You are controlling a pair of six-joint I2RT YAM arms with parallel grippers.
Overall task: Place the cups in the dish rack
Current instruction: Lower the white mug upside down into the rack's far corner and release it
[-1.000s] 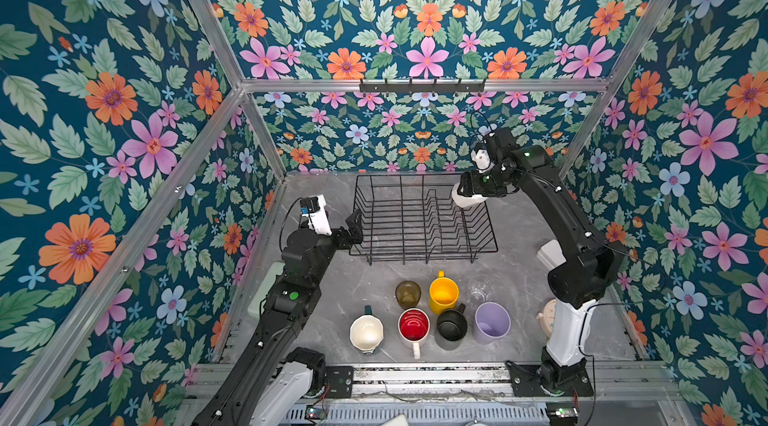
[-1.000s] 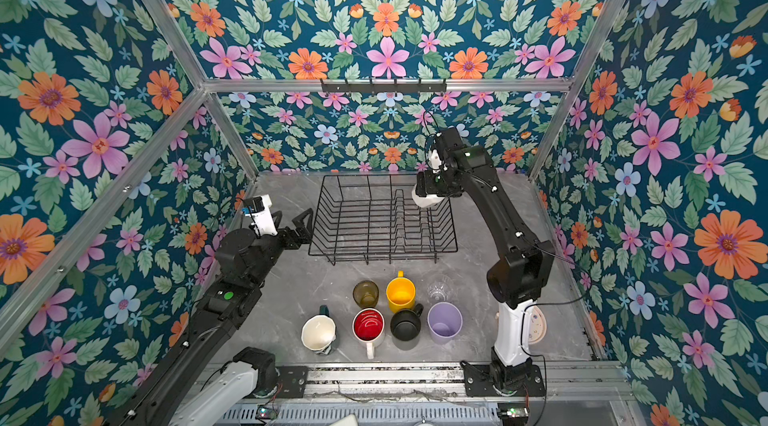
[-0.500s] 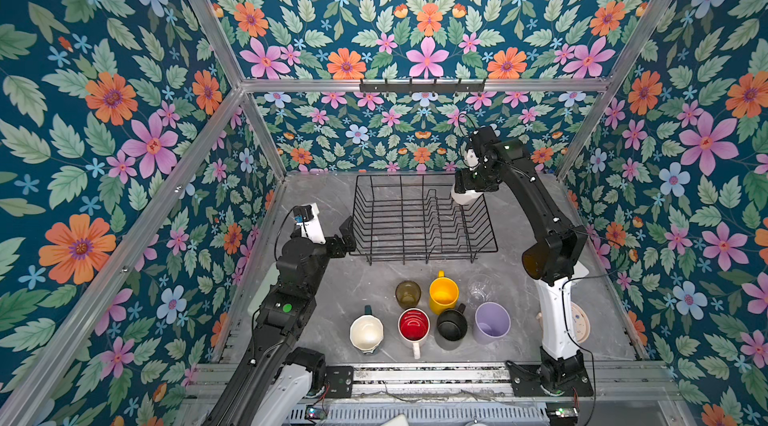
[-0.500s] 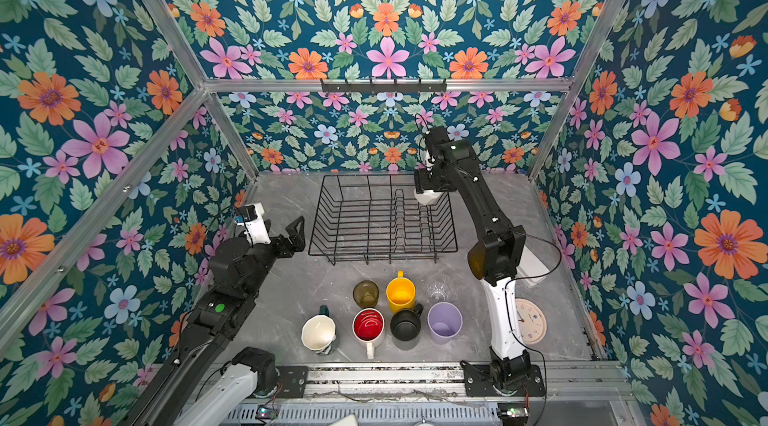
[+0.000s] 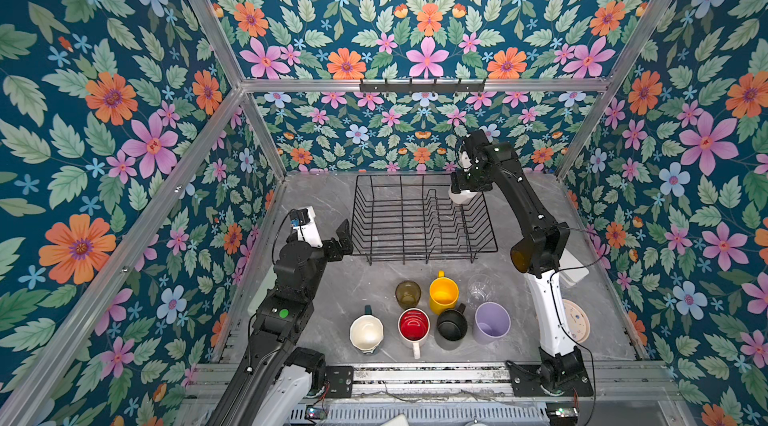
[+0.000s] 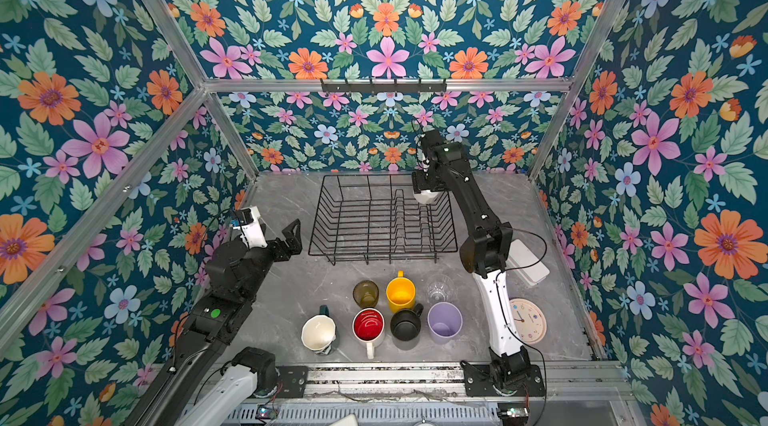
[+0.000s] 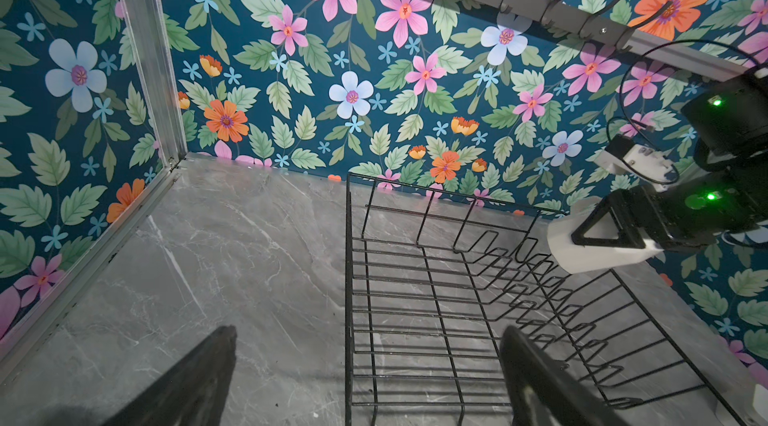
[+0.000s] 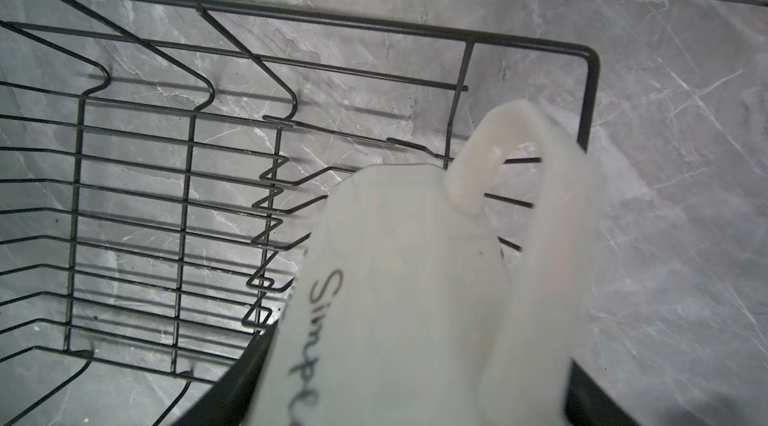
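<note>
The black wire dish rack (image 5: 415, 252) (image 6: 374, 255) (image 7: 349, 278) (image 8: 590, 104) stands at the back of the table with nothing set down in it. My right gripper (image 5: 465, 189) (image 6: 428, 189) (image 8: 411, 395) is shut on the white faceted mug (image 5: 461, 196) (image 6: 426, 196) (image 7: 582, 262) (image 8: 395, 278), held above the rack's back right corner. My left gripper (image 5: 345, 232) (image 6: 293, 237) (image 7: 370, 334) hangs open and empty at the rack's front left corner. In front stand the teal mug (image 5: 365, 332), red-lined white mug (image 5: 413, 326), black mug (image 5: 451, 324), lilac tumbler (image 5: 491, 322), olive glass (image 5: 407, 294), yellow mug (image 5: 443, 293) and clear glass (image 5: 480, 290).
A round cream clock (image 5: 575, 320) lies at the front right beside the right arm's base. A pale oblong block (image 5: 575, 272) sits behind that arm. A black hook rail (image 5: 422, 85) runs along the back wall. Flowered walls close in three sides.
The right arm's elbow has swung left, while the white mug has stayed over the rack's back right corner. The left arm has shifted only slightly.
</note>
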